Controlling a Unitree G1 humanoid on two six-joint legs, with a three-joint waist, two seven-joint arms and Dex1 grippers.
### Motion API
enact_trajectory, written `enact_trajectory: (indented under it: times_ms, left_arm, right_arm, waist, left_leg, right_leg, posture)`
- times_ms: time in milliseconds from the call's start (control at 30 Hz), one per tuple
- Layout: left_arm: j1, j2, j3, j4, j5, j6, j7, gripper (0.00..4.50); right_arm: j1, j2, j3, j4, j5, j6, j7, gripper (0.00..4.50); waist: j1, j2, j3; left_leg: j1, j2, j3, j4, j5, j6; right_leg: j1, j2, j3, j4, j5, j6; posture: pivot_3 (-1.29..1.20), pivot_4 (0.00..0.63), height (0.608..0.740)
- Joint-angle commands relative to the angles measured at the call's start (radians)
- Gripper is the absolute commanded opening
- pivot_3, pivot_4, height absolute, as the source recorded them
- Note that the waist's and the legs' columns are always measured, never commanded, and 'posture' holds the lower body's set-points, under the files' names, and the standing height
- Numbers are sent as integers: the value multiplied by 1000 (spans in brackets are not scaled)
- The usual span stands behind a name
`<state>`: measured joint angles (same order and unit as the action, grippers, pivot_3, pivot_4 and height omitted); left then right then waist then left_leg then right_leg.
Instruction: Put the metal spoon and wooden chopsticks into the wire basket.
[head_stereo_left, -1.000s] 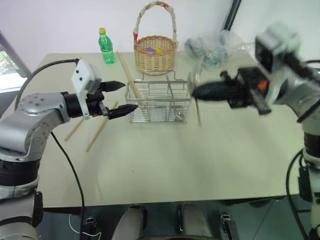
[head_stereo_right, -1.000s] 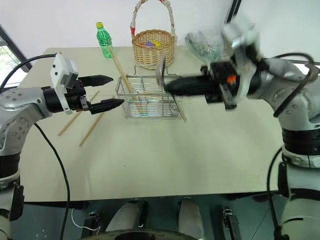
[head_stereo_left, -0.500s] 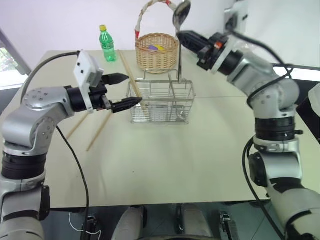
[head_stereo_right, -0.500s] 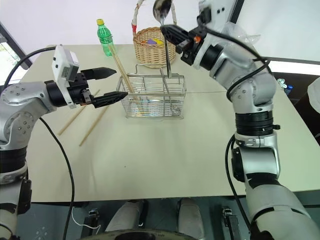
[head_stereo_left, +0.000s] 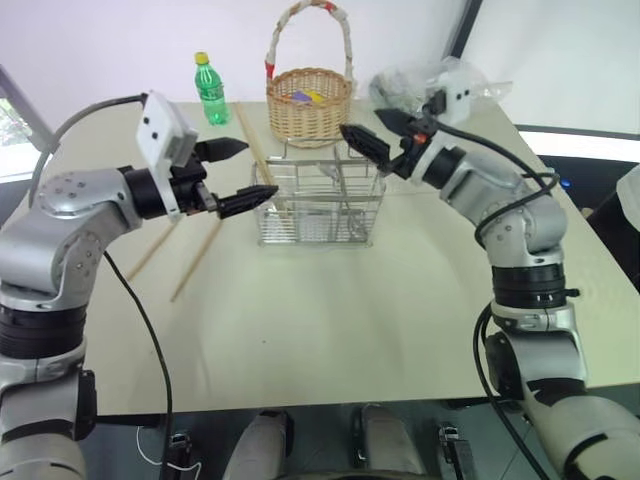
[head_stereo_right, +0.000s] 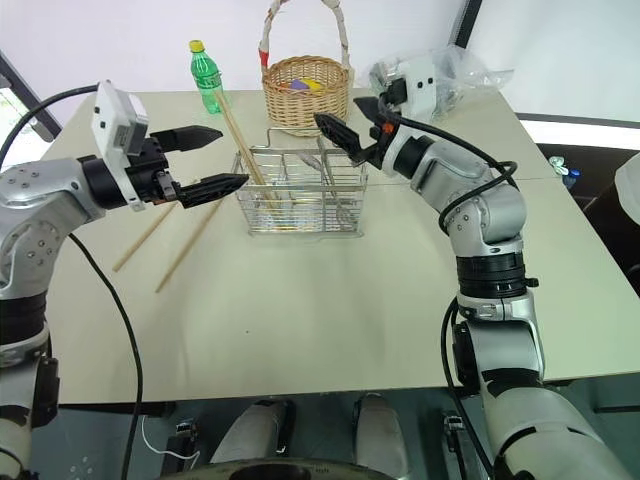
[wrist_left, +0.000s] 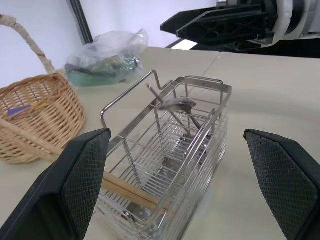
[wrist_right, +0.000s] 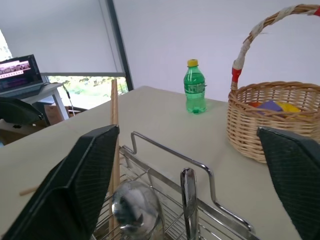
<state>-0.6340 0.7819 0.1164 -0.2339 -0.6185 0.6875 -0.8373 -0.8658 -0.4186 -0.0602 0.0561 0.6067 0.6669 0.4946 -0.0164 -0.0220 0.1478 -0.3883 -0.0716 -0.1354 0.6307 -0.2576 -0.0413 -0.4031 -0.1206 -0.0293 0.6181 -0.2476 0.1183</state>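
Observation:
The wire basket (head_stereo_left: 300, 226) stands mid-table. The metal spoon (wrist_left: 181, 104) leans inside it, bowl up, touched by neither gripper. Two of the wooden chopsticks (head_stereo_left: 256, 150) stand slanted in the basket's left end, their tops sticking out toward the far side. Two more chopsticks (head_stereo_left: 196, 262) lie flat on the table left of the basket. My left gripper (head_stereo_left: 256, 170) is open and empty, level, just left of the basket. My right gripper (head_stereo_left: 366, 125) is open and empty above the basket's far right corner.
A round wicker basket (head_stereo_left: 310, 105) with a tall hoop handle stands behind the wire basket. A green bottle (head_stereo_left: 210, 92) is at the far left and a clear plastic bag (head_stereo_left: 412, 88) at the far right. Bare table lies in front.
My right gripper, which held the spoon upright over the wire basket, came down and opened. The spoon now rests in the basket. The left gripper stayed put.

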Motion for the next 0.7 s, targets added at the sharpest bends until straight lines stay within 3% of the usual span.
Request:
enact_trajectory:
  times_ms: [33, 200, 367, 500, 700]
  left_arm:
    - [-26, 25, 60, 25, 18, -22, 17, 4500]
    - [-60, 74, 121, 174, 41, -14, 36, 4500]
    - [-122, 147, 77, 407, 169, -3, 80, 4500]
    - [-174, 175, 13, 582, 242, 4, 38, 4500]
    - [-173, 205, -109, 890, 390, -191, -149, 4500]
  right_arm:
    - [-80, -73, -54, -73, 35, 1, 94, 4328]
    - [-117, -271, -72, -166, 154, 44, 422, 4328]
    - [-5, -439, -89, -307, 287, 135, 658, 4328]
    - [101, -471, -92, -368, 300, 150, 674, 4328]
    - [225, -442, -123, -470, 326, 164, 564, 4328]
  waist:
    - [1, 1, 0]
    - [2, 0, 0]
    - [0, -1, 0]
    - [2, -1, -1]
    - [3, -2, -1]
  left_leg:
    - [0, 0, 0, 0, 0, 0]
    - [0, 0, 0, -1, 0, 0]
    - [1, 1, 0, 0, -1, 1]
    - [4, 1, 1, 0, -1, 2]
    - [3, 1, 1, -1, -1, 2]
  right_leg:
    - [0, 0, 0, 0, 0, 0]
    - [0, 0, -1, -1, 0, 0]
    - [4, 1, -1, -4, 0, 0]
    - [5, 0, -1, -3, 0, 1]
    - [3, 0, 0, -2, 0, 1]
  posture:
    - [0, 150, 674]
    - [0, 150, 674]
    - [0, 150, 674]
    - [0, 150, 674]
    - [0, 150, 674]
